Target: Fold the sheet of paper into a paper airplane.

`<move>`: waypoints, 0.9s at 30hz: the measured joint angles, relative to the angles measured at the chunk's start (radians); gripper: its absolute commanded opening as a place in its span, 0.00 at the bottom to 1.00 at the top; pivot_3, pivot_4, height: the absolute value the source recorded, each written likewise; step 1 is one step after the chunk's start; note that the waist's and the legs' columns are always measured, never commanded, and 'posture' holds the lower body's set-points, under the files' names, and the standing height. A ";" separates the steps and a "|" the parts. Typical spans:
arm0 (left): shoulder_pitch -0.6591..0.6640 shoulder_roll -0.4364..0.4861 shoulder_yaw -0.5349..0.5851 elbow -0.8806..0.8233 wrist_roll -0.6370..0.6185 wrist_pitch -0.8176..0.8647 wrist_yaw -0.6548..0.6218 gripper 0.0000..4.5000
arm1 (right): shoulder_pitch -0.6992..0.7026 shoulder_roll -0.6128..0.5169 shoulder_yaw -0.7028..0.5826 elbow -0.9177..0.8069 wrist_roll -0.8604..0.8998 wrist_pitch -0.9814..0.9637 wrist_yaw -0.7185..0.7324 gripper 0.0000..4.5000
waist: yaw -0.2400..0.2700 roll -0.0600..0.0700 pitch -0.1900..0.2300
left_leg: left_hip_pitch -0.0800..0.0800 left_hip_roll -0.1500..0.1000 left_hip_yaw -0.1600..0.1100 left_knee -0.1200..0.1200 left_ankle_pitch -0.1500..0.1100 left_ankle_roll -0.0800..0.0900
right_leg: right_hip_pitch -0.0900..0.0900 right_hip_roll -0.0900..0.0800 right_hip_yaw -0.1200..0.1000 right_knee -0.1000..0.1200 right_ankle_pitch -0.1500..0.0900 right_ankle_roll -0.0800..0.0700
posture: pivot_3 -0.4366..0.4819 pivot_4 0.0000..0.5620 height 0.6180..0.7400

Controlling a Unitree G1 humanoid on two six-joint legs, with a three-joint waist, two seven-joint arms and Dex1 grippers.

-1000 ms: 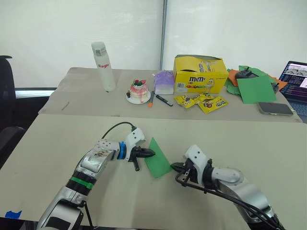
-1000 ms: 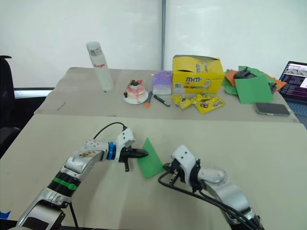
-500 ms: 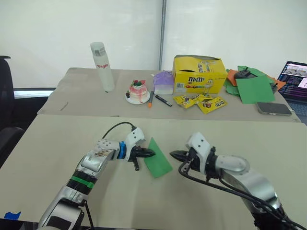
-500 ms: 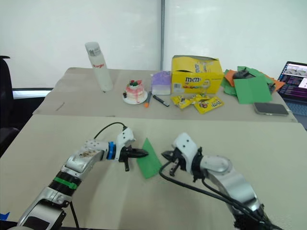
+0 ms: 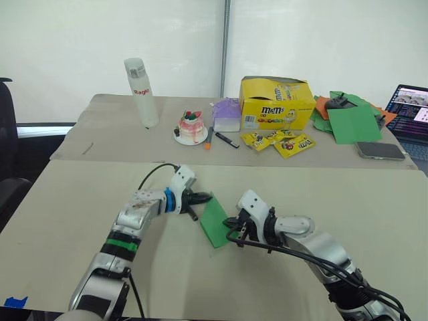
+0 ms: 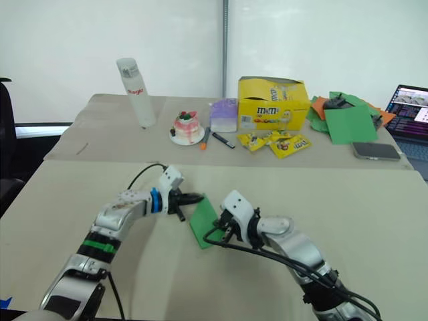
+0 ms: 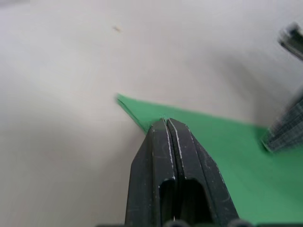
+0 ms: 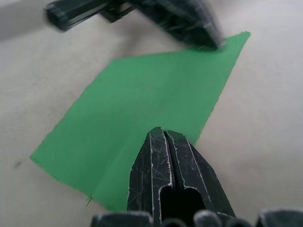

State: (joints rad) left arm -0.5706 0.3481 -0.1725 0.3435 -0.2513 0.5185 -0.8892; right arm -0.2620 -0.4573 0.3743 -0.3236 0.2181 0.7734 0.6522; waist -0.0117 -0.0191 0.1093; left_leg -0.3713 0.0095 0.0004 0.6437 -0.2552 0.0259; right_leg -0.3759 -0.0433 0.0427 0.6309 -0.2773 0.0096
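The sheet of paper (image 5: 215, 225) lies flat on the near table as a bright-green folded shape with one pointed far corner and a crease (image 8: 142, 101) along it. My left gripper (image 5: 205, 198) is shut, and its joined tips (image 7: 165, 123) rest on the paper just inside that pointed corner. My right gripper (image 5: 229, 223) is also shut. Its tips (image 8: 161, 131) press on the paper's opposite, right-hand edge. Whether either gripper pinches the paper or only presses on it I cannot tell.
The back table carries a white bottle (image 5: 141, 92), a small cake on a plate (image 5: 192, 127), a purple box (image 5: 229, 115), pens (image 5: 226, 139), a yellow candy box (image 5: 277, 103), candy packets (image 5: 281, 142), a pile of green and orange sheets (image 5: 351, 119), a phone (image 5: 384, 151) and a laptop (image 5: 416, 112).
My right gripper has swung left to the paper's right edge. My left gripper has shifted slightly farther away, staying at the paper's pointed corner.
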 measured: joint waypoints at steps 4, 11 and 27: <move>-0.071 -0.026 -0.002 0.088 0.024 -0.062 0.000 0.01 | -0.002 0.011 0.002 0.002 0.000 -0.001 0.000 0.00 | -0.005 0.000 0.000 | 0.000 0.000 0.000 -0.001 0.000 0.000 | -0.001 0.000 0.000 0.000 0.000 0.000 | 0.48 0.27 0.98; -0.063 -0.008 -0.045 0.166 0.103 -0.196 -0.051 0.01 | -0.005 0.016 -0.001 0.014 0.000 -0.004 0.001 0.00 | -0.005 0.000 0.000 | 0.000 0.001 0.000 -0.001 0.000 0.000 | -0.002 0.000 0.001 0.000 0.000 0.000 | 0.48 0.27 0.98; 0.188 0.066 -0.028 -0.086 0.089 -0.308 -0.160 0.01 | -0.042 0.036 -0.003 0.074 0.001 -0.018 0.029 0.00 | -0.006 0.001 -0.001 | 0.002 0.004 0.000 -0.002 0.000 0.000 | 0.000 -0.006 0.001 0.000 0.000 -0.001 | 0.48 0.27 0.98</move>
State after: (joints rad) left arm -0.3821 0.4140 -0.2001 0.2575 -0.1628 0.2101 -1.0491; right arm -0.3035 -0.4215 0.3716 -0.2492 0.2189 0.7557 0.6816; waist -0.0179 -0.0184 0.1084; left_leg -0.3692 0.0139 0.0003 0.6422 -0.2554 0.0257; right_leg -0.3756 -0.0497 0.0439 0.6307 -0.2770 0.0084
